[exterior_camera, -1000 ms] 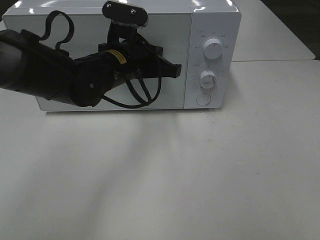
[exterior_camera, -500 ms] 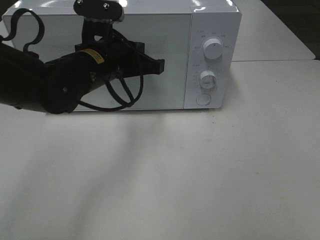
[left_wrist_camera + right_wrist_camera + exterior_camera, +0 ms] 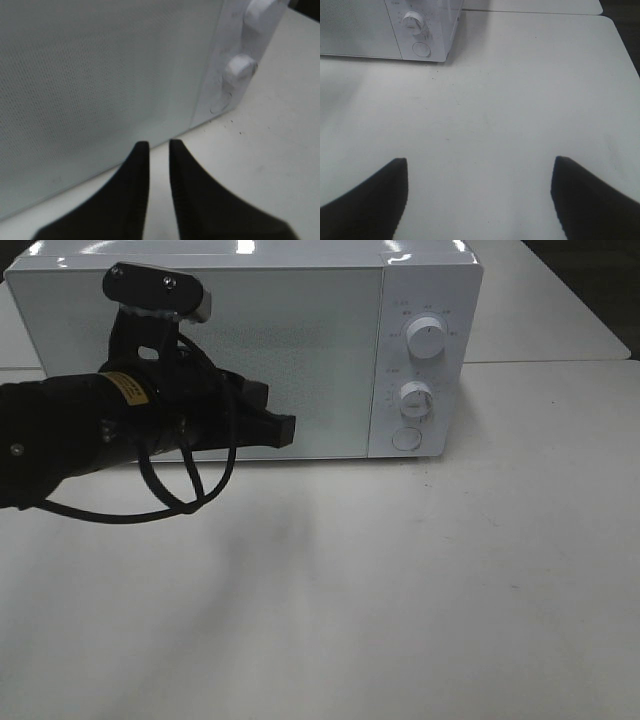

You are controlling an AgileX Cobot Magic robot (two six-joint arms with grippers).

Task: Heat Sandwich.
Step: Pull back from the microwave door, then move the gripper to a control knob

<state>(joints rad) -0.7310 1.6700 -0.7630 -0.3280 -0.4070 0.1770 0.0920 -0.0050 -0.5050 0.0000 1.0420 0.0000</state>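
The sandwich is out of view in every frame. The white microwave stands at the back of the table with its door closed. My left gripper hovers just in front of the lower part of the door, pointing right. Its black fingers stand a narrow gap apart, with nothing between them. In the right wrist view my right gripper hangs wide open over the bare table, well in front of the microwave. It holds nothing.
Right of the door, the microwave's panel carries an upper knob, a lower knob and a round button. The white table spreads out in front. A second table adjoins at the back right.
My left arm has drawn back leftward and down from the door's right edge. Its jaws have parted slightly. The right gripper has not moved.
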